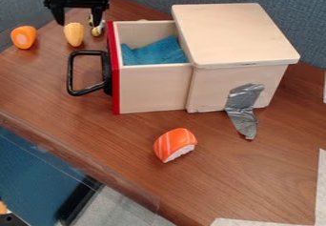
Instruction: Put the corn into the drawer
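You work on a brown table (pixel 232 187), and the wooden box (pixel 235 34) on it is the biggest obstacle; if the arm crosses too low, it can knock the box and turn it. The drawer (pixel 153 89) is pulled out, but the box's lid covers its rear part, so I judge that you must release over the open front part. Your gripper (pixel 77 23) is at the top of the view with its two fingers spread, pinching nothing. The blue cloth (pixel 153 53) inside the drawer can be soft help for landing, or it can catch a fingertip if you go too deep. The black handle (pixel 72 72) sticks out toward the corn's side, and a low, straight path may hook it and move the drawer. The corn (pixel 74 34) is on the table outside the drawer, just beneath the fingers in the view (the height between them I cannot tell). It is smooth and tapered, I think — a grip near its narrow end may let it slip or roll. Smallest is the yellow-and-white object (pixel 98 28) beside one finger — when you close, this finger may push it against the corn and spoil your grip.
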`<state>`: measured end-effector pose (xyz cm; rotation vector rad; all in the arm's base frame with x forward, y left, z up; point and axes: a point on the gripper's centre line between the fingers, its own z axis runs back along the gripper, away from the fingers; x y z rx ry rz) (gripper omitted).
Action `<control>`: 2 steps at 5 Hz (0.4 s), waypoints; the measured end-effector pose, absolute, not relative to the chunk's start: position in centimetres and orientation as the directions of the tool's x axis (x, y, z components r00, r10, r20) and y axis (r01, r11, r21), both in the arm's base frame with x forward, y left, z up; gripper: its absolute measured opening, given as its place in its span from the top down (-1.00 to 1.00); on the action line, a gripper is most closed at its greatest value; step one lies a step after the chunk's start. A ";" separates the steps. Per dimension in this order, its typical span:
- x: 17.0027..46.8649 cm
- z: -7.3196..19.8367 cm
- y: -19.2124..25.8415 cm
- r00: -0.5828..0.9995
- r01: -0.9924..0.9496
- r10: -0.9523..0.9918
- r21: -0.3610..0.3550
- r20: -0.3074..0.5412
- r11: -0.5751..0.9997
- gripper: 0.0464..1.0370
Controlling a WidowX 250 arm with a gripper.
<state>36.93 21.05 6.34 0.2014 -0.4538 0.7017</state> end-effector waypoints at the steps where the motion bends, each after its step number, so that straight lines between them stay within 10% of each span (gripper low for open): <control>1: 36.7 5.3 21.6 0.666 -0.675 0.588 0.037 0.459 0.736 -0.93; 2: 36.9 5.4 22.0 0.649 -0.693 0.598 0.040 0.470 0.720 -0.93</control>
